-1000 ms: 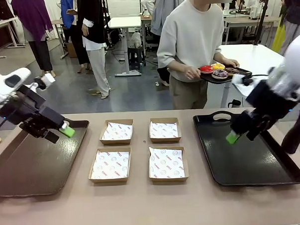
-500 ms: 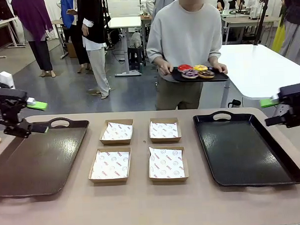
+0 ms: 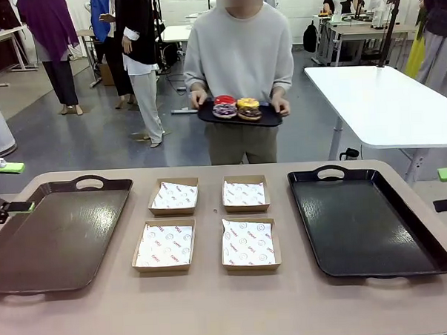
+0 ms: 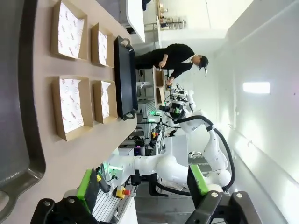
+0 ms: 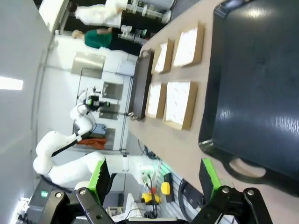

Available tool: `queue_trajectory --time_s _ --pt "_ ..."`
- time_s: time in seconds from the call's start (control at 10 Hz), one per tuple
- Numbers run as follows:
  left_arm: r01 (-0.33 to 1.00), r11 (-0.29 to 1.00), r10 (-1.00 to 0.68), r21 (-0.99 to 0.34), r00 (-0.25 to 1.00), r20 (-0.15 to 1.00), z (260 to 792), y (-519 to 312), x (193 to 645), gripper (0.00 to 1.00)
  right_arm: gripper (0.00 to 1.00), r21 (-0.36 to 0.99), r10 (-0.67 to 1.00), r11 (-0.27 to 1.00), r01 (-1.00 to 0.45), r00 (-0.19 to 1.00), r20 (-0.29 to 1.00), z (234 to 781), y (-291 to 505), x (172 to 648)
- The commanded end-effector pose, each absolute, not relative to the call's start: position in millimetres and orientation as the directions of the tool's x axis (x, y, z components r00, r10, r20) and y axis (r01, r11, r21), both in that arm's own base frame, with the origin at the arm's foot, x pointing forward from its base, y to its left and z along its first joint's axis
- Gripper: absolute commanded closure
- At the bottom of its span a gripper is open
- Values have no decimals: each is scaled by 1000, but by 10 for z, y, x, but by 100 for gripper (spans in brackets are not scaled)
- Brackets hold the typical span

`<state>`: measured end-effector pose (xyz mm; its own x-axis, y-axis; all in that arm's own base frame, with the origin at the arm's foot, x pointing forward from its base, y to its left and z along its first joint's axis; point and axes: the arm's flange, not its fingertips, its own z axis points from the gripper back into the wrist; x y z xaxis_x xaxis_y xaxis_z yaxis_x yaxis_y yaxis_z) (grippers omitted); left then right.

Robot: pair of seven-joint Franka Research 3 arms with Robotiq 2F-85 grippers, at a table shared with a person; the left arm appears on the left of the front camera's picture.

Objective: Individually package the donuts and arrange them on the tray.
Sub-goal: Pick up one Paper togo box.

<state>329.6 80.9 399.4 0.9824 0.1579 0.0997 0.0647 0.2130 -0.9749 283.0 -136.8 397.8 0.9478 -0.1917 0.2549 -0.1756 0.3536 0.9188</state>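
Fingers (image 4: 87, 184) of our left gripper (image 4: 142, 186) & right gripper (image 5: 154, 179) spread wide, empty, both pulled back to the table (image 3: 215, 309) ends while the person (image 3: 237, 55) brings the donuts (image 3: 237, 108), on a dark plate (image 3: 273, 121), to the far edge, so we reckon boxing starts soon.

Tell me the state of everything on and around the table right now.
Donuts: unpackaged, on a small tray the person holds.
Four boxes: open, paper-lined, on the table.
Left tray: flat on the table.
Right tray: flat on the table.
Left end effector: open, holding nothing.
Right end effector: open, holding nothing.
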Motion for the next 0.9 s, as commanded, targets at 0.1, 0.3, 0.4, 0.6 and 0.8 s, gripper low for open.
queue_trajectory --time_s 0.1,0.3,0.4,0.6,0.8 --pt "73 192 184 -979 977 108 3889 975 3126 0 0 926 -147 308 -220 950 275 3863 -1239 2420" --pt "46 205 203 -978 975 88 3832 1104 3085 0 0 927 -174 294 -234 940 293 3923 -1305 2371" --pt "26 233 212 -972 974 77 3820 1161 3072 0 0 926 -180 284 -247 935 305 3972 -1310 2359" --pt "17 251 226 -968 971 76 3814 1222 3061 0 0 926 -177 276 -258 933 313 4008 -1310 2354" --pt "12 213 224 -977 973 61 3844 1186 3130 0 0 931 -178 281 -232 941 288 4048 -1525 2486"
